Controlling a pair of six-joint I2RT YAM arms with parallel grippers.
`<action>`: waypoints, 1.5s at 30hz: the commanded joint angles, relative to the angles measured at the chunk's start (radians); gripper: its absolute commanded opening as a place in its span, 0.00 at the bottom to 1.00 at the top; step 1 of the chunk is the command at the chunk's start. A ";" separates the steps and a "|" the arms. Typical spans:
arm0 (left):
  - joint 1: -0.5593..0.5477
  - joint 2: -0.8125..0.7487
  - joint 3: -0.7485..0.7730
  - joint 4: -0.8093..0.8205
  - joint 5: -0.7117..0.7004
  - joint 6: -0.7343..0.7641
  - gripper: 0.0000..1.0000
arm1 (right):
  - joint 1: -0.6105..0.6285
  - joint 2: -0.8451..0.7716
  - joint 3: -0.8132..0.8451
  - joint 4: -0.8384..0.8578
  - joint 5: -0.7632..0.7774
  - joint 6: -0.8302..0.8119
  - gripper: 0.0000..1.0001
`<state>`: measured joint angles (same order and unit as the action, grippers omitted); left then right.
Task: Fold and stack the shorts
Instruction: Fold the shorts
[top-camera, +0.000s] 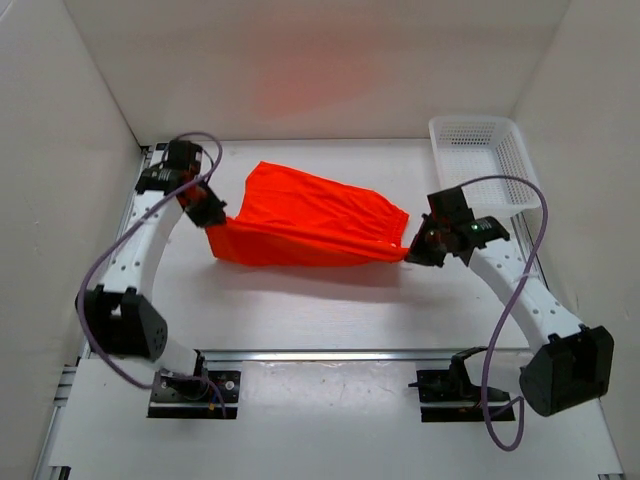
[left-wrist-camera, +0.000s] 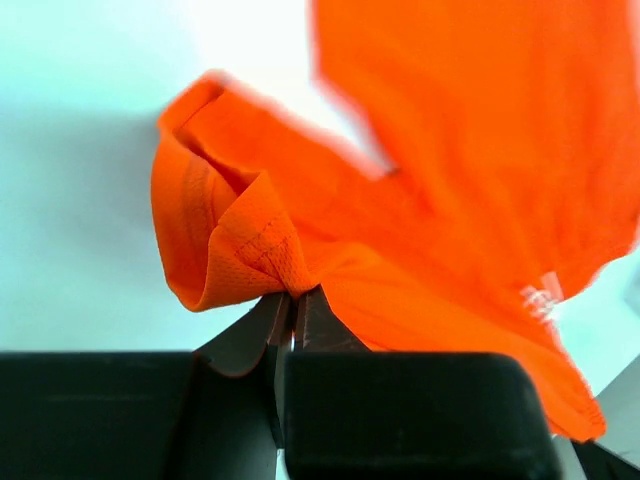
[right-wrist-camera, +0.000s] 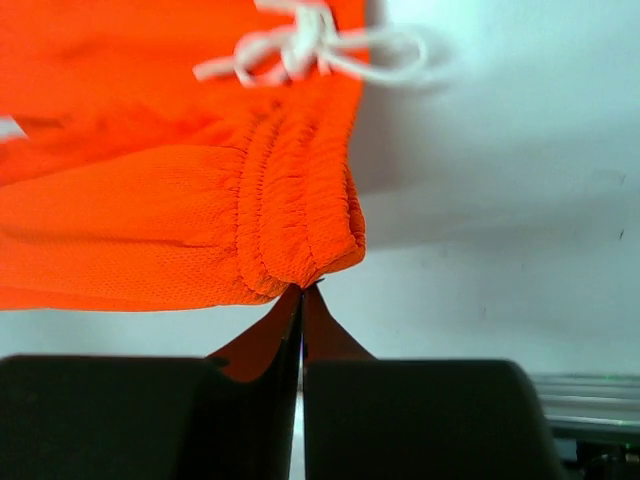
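Table (top-camera: 320, 310): white, with both arm bases at its near edge.
Shorts (top-camera: 310, 222): bright orange-red, stretched left to right across the middle of the table and sagging between the two grippers. The top view does not settle whether the middle rests on the surface.
Basket (top-camera: 475, 122): white mesh, in the far right corner, apart from the shorts. Only the top view shows it.
Left gripper (left-wrist-camera: 293, 300): jaws pinched together on a bunched, stitched hem corner at the left end.
Right gripper (right-wrist-camera: 301, 295): jaws closed narrow on the gathered end of the waistband (right-wrist-camera: 300, 200).
Drawstring (right-wrist-camera: 310, 45): white, knotted, lying beyond the waistband. Both wrist views show it.
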<state>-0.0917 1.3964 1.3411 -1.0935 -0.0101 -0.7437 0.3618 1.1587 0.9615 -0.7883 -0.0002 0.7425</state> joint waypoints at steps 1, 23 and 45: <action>-0.022 0.178 0.232 0.023 -0.080 0.081 0.10 | -0.029 0.094 0.165 -0.040 0.137 -0.058 0.00; -0.008 0.753 0.887 0.149 0.035 0.349 1.00 | -0.100 0.653 0.573 0.067 0.146 -0.161 0.80; 0.032 0.874 0.559 0.193 0.090 0.299 0.97 | -0.100 0.822 0.496 0.230 -0.083 0.026 0.95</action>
<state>-0.0681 2.2700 1.8633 -0.9295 0.0422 -0.4313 0.2676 1.9648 1.4250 -0.5980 -0.0540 0.7200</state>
